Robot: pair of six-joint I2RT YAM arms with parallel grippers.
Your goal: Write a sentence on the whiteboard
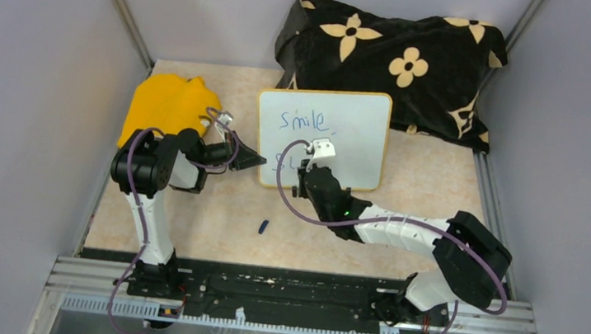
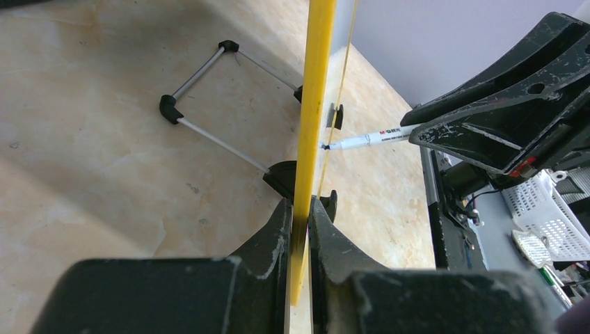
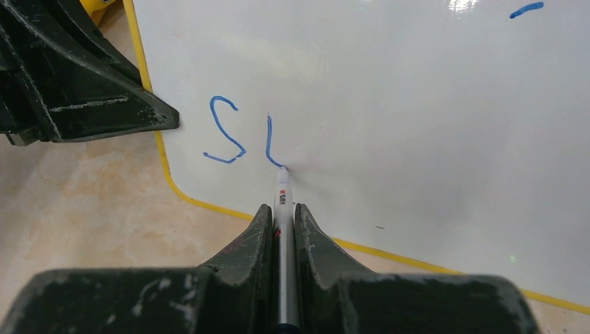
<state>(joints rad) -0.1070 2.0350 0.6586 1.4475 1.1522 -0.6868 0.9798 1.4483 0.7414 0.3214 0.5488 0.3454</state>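
Mottled beige tabletop point(image 1: 404, 203) bears the glossy, round-cornered whiteboard point(image 1: 356, 153), before a black flowered cloth point(image 1: 387, 52). Left gripper point(image 2: 300, 205) pinches its thin yellow left rim. Right gripper point(image 3: 282, 212) is clamped on a slim white marker point(image 3: 282, 191), tip touching the half-written blue sentence point(image 1: 304, 121).

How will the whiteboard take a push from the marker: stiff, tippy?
Likely tippy: the whiteboard is propped on a thin wire stand, which is probably why the left gripper clamps its edge. Probably light and stiff: edge-on it looks thin and straight. Its glossy face should let the marker glide.
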